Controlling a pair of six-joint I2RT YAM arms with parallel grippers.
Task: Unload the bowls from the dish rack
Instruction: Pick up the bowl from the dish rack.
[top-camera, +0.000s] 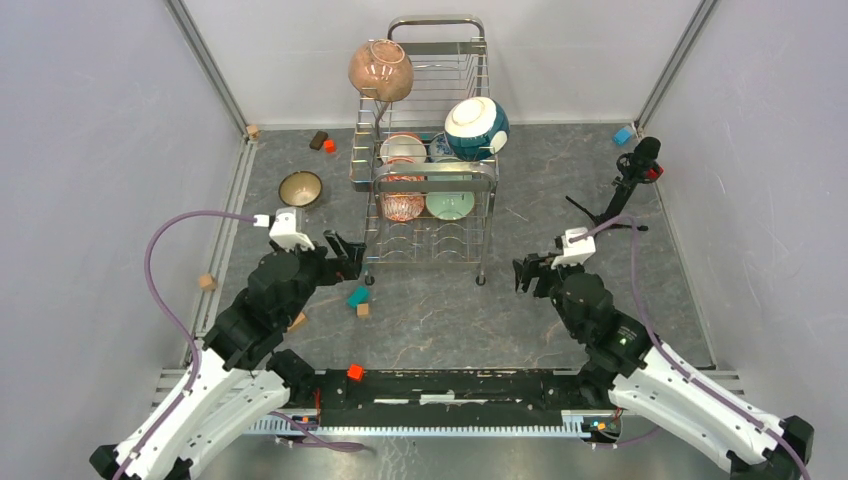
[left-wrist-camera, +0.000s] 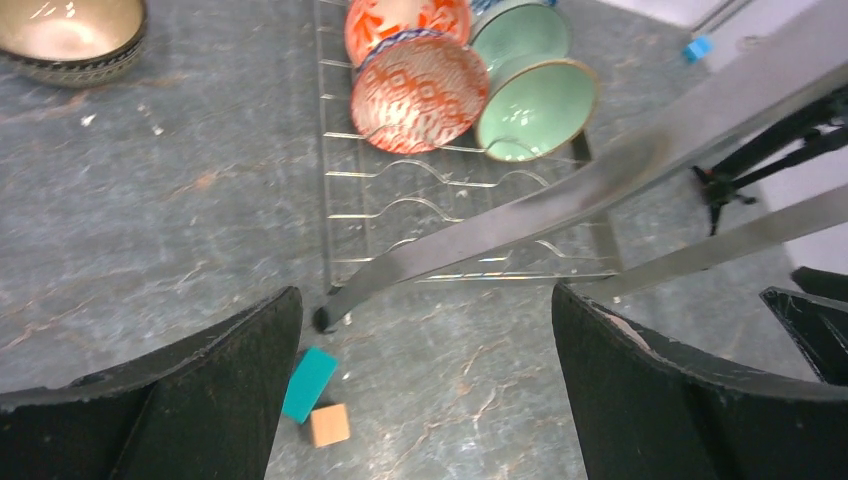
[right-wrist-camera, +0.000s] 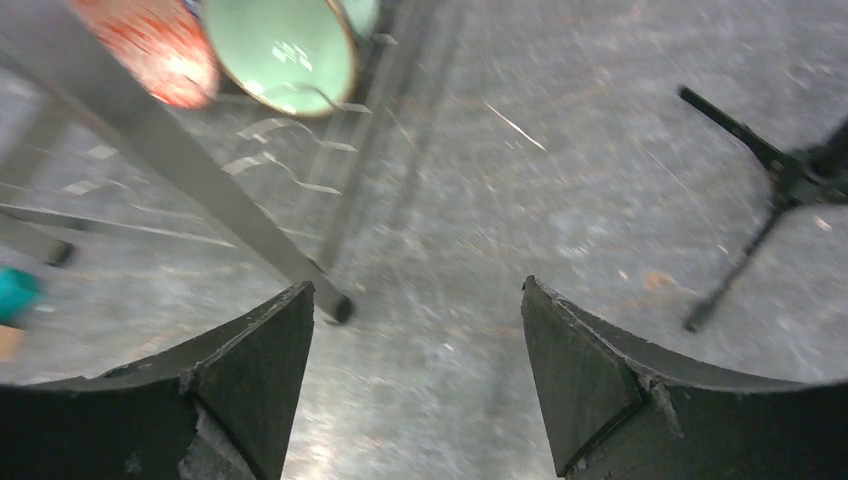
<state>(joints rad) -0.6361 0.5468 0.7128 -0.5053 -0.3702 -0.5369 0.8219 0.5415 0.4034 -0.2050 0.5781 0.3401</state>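
— What are the arms doing, from where you stand?

— Closest to us, the left gripper (top-camera: 350, 258) sits just short of the rack's near-left leg. Its jaws are spread wide with nothing between them. The right gripper (top-camera: 525, 272) is near the near-right leg, not quite as wide but just as empty (its wrist view is smeared, but the gap is plain).

— Anything on the table by them?

— A small teal block (top-camera: 357, 296) lies right against a tan wooden cube (top-camera: 363, 310), just beside the left gripper.

— And the rack?

— The tall two-tier chrome wire dish rack (top-camera: 435, 172) stands mid-table. On its lower tier, two bowls are propped on edge side by side. A red-and-white patterned ceramic bowl (top-camera: 402, 203) is on the left and a pale green glazed bowl (top-camera: 450, 205) on the right. Behind those is a bowl with a white inside and orange-patterned outside (top-camera: 403, 148). Next to it I can see a sliver of a blue-patterned bowl (top-camera: 440, 146), mostly hidden.

— Any bowls out of it?

— One. A dark patterned bowl with a golden inside (top-camera: 300, 188) stands upright on the table, left of the rack and apart from it.

— Higher up?

— A teal-and-white striped bowl (top-camera: 477, 128) is on the right of the upper tier, tipped so its foot ring shows. Farthest off, a pink-brown speckled bowl (top-camera: 381, 70) stands on edge at the far-left corner.
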